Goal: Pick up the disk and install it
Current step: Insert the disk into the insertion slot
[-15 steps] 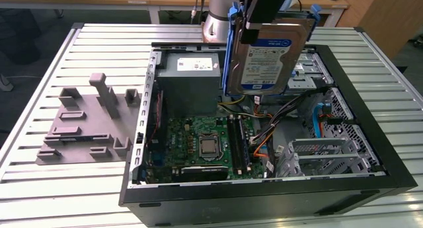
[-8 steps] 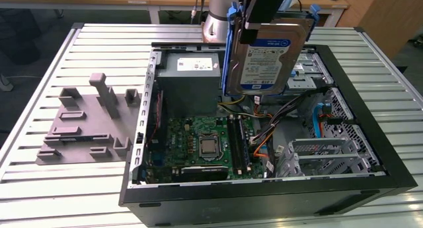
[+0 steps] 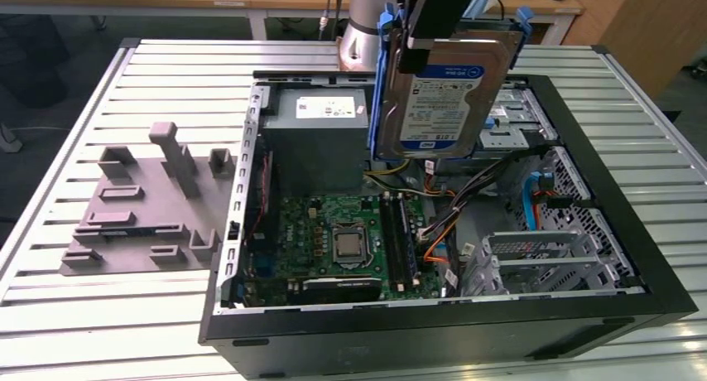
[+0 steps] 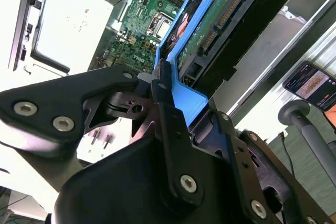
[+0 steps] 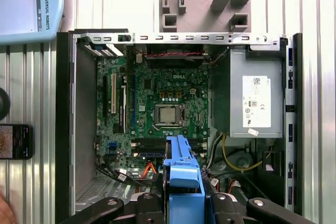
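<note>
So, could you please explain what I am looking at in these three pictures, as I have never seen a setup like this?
This is one robot arm working over a slatted metal table. The exterior view comes from a camera off the arm and takes in the whole scene. Both wrist views come from cameras riding on the arm, looking past its pincer into the work. On the table lies an open computer case, with a green circuit board and a grey metal box inside. Beside the case, on the exterior view's left, sits a grey plastic fixture. The pincer is shut on the disk, a silver drive in a blue frame, and holds it on edge above the case.
</note>
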Controlling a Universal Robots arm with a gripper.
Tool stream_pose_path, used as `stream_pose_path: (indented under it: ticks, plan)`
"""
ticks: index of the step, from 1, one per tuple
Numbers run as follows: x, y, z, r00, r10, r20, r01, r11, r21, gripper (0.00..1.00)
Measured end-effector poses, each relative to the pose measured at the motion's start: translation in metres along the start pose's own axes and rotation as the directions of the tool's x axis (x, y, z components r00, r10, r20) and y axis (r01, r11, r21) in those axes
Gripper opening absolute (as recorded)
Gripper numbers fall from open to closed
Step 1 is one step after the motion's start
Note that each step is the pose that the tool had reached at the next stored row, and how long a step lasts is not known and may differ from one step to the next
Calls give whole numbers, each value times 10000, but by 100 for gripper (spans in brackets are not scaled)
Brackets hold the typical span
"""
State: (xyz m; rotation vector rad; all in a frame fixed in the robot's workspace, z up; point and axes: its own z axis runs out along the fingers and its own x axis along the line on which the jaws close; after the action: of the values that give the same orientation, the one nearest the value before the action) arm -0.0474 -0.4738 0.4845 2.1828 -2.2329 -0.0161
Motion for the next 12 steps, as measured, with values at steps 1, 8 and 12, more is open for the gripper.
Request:
stream_pose_path:
  ticks: [1,8,12]
  plan:
    - [0,2,0,10000,0,0,0,10000,0,36]
    - [0,16,0,10000,0,-1,0,10000,0,36]
    - [0,24,0,10000,0,0,0,10000,0,36]
